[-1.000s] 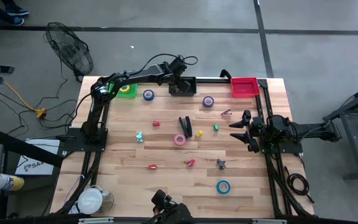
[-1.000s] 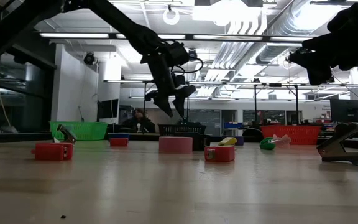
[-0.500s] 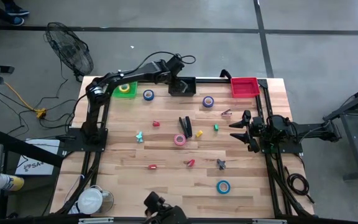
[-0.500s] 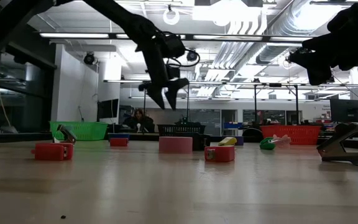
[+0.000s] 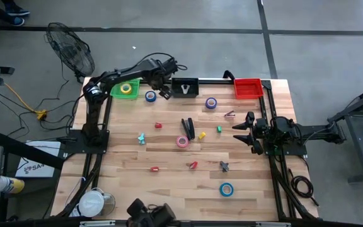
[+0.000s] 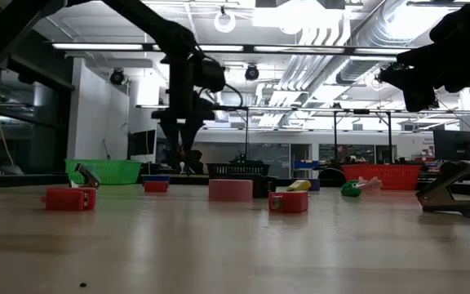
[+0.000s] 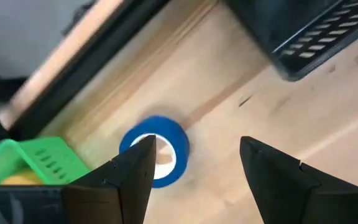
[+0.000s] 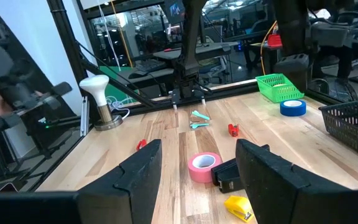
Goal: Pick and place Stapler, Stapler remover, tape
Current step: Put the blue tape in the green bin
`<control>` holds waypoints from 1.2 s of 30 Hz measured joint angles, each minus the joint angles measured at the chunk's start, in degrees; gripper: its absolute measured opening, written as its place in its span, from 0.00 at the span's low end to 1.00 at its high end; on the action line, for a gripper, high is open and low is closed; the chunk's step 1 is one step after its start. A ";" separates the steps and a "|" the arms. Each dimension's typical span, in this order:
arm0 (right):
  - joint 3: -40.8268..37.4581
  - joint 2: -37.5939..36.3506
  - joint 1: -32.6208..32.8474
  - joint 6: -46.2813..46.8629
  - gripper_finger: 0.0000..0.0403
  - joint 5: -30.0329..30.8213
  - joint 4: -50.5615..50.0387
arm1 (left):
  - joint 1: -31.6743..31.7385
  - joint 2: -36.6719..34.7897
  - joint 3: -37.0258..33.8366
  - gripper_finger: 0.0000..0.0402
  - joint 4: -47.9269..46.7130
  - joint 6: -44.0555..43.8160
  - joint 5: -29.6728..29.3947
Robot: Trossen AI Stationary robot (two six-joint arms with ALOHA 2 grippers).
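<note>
Left claw (image 5: 163,93) over the blue tape (image 5: 150,96), fingers apart and holding nothing.

Blue roll flat on the desk (image 5: 169,183), just beside the green basket (image 5: 116,92) with the yellow tape (image 5: 126,89) already inside and near the black basket (image 5: 184,87). For a clean pick: centre over the roll, straddle its rim or drop one finger through the hole, descend square to the wood, close only once seated. Probably slightly off-centre now, though the blurred wrist view leaves that unsure. Elsewhere on the desk: purple tape (image 5: 211,102), pink tape (image 5: 182,141), teal tape (image 5: 226,188), black stapler (image 5: 188,128). Right claw (image 5: 239,133) parked at the desk's right edge, fingers spread and empty.
</note>
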 joint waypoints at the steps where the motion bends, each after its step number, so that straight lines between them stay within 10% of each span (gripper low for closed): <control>1: 0.01 0.00 -0.01 0.00 0.49 0.02 0.00 | 0.73 0.00 -0.65 0.56 0.10 -0.06 1.20; 36: 0.00 0.00 -0.02 0.01 0.49 0.02 0.00 | 3.72 0.09 -16.38 0.45 11.28 -1.22 2.55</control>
